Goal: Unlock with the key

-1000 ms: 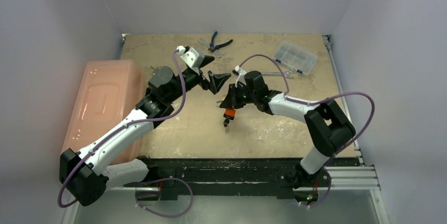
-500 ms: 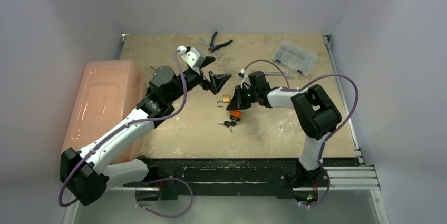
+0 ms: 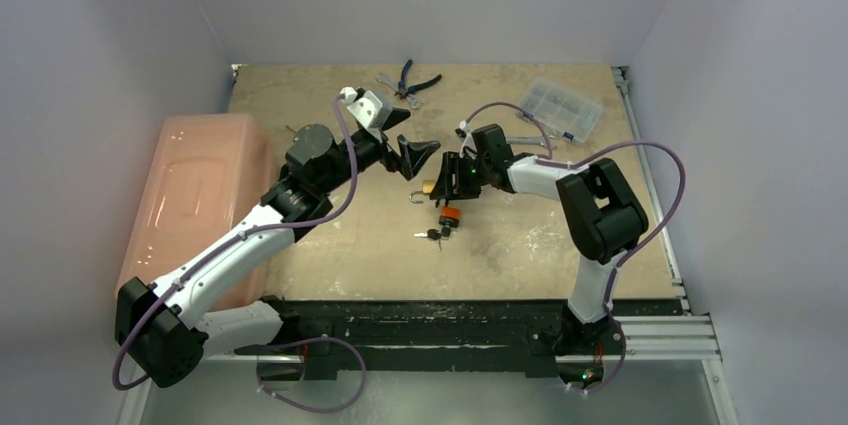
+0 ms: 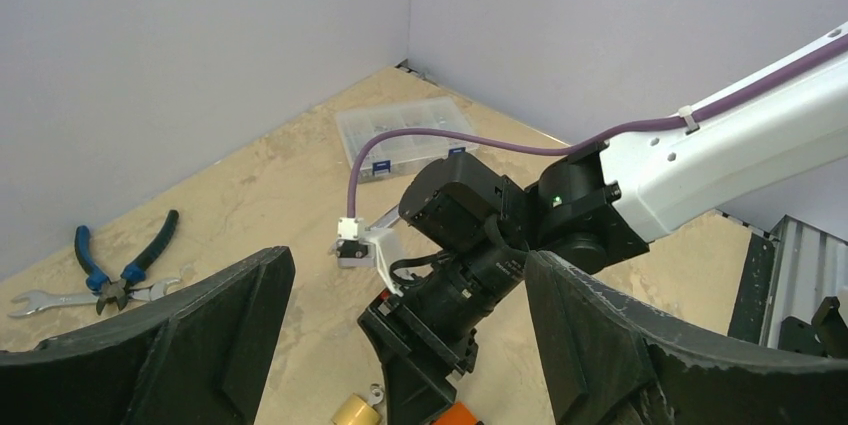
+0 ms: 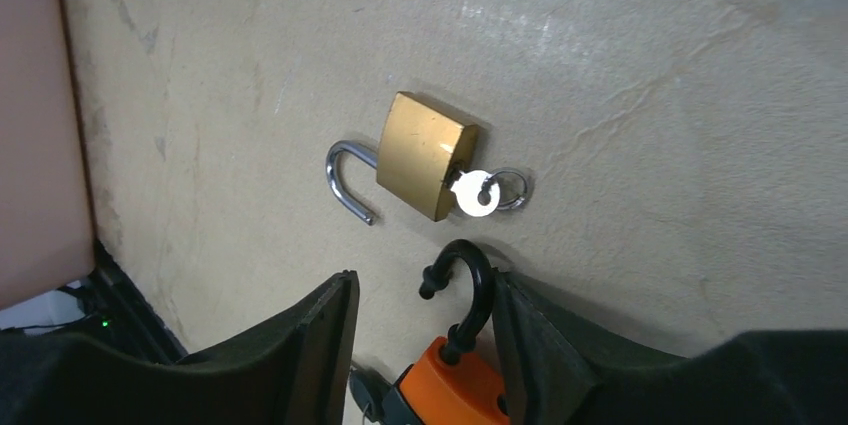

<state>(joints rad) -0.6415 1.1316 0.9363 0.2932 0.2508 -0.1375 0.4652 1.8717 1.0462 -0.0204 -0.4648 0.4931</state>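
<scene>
Brass padlock lies shackle-open with key seated, evidently unlocked, hence right gripper parted and empty beside it, left gripper wide, idle.

Mid-table we note one padlock lying flat, key in its right end. A second padlock lies just nearer, and keys nearer still, one seated in it. At the far edge, a wrench sits under pliers. A parts box lies far right. A tub stands left of the table.
</scene>
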